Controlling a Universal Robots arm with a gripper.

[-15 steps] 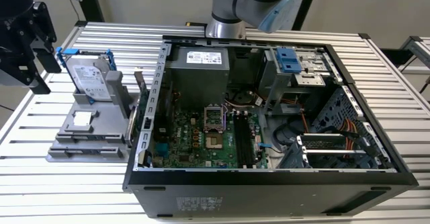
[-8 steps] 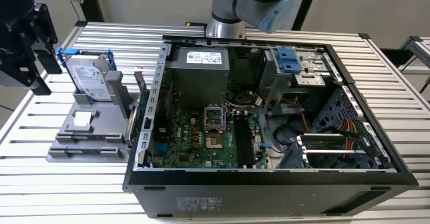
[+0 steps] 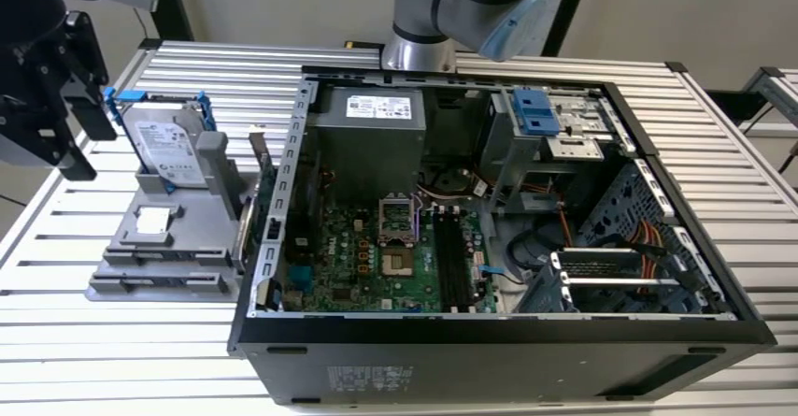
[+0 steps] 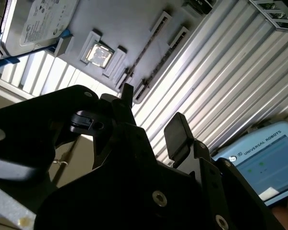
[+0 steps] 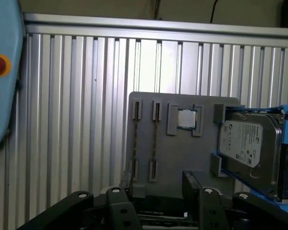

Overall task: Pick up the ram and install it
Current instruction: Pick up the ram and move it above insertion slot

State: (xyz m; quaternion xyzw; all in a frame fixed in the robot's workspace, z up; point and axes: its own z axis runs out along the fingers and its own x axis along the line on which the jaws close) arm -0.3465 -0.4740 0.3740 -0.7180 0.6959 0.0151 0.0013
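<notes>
Grey plastic holder (image 5: 182,158), set at the exterior view's left of the open computer case (image 3: 499,341): the ram (image 5: 155,139) is kept on edge in it, likely so its thin sides can be pinched; the gripper (image 5: 158,187) is poised near, fingers apart, nothing held

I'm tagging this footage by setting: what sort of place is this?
Probably a robotics lab bench: a robot arm by an open computer case on a slatted aluminium table, with a grey parts fixture.
</notes>
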